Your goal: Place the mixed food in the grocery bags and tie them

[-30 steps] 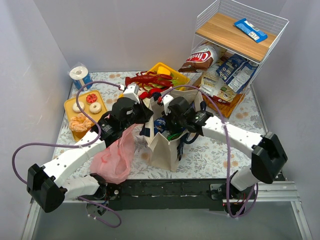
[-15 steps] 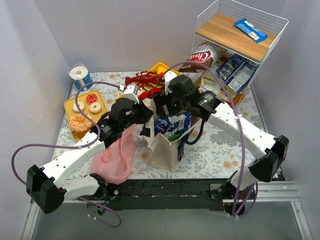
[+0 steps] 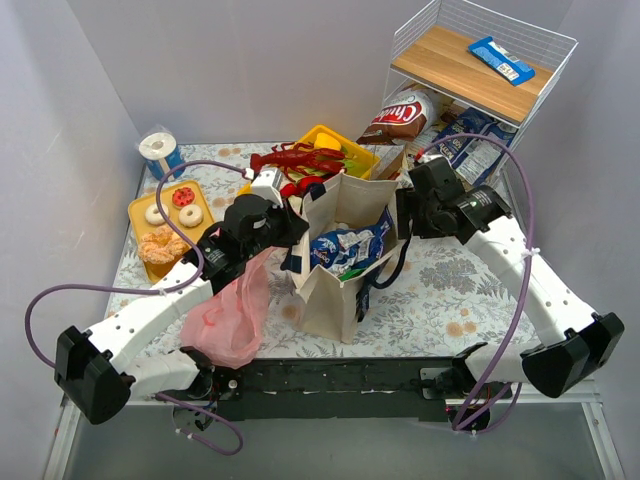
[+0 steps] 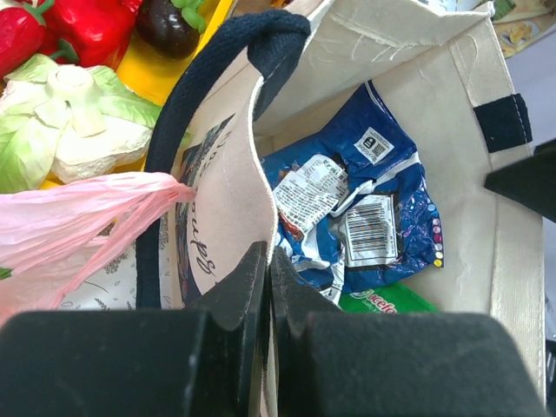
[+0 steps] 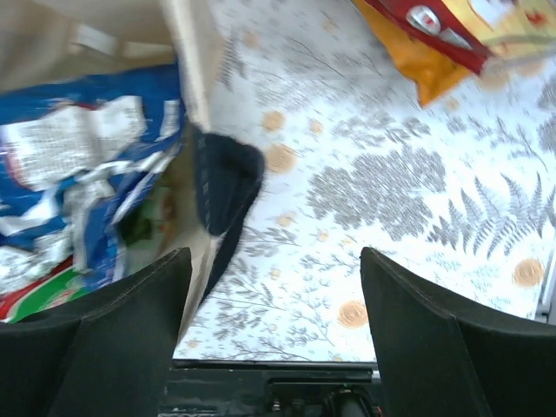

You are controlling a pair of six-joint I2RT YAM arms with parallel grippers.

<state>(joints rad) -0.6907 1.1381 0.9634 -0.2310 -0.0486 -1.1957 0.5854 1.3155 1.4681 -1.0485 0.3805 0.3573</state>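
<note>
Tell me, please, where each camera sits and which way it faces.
Top external: above, behind the bases, overlooking the floral table; left arm, right arm show.
Left wrist: looks into the beige canvas tote; shut left gripper pinches its wall.
Right wrist: faces table beside tote; open right gripper frames it.
All share the blue crinkly snack packet.

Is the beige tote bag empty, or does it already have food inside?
Not empty. The beige tote stands open, with a blue snack packet inside over a green packet.

Green packet (image 4: 383, 301) mostly hidden beneath blue packet (image 4: 405, 188) inside tote (image 4: 470, 201)
</note>
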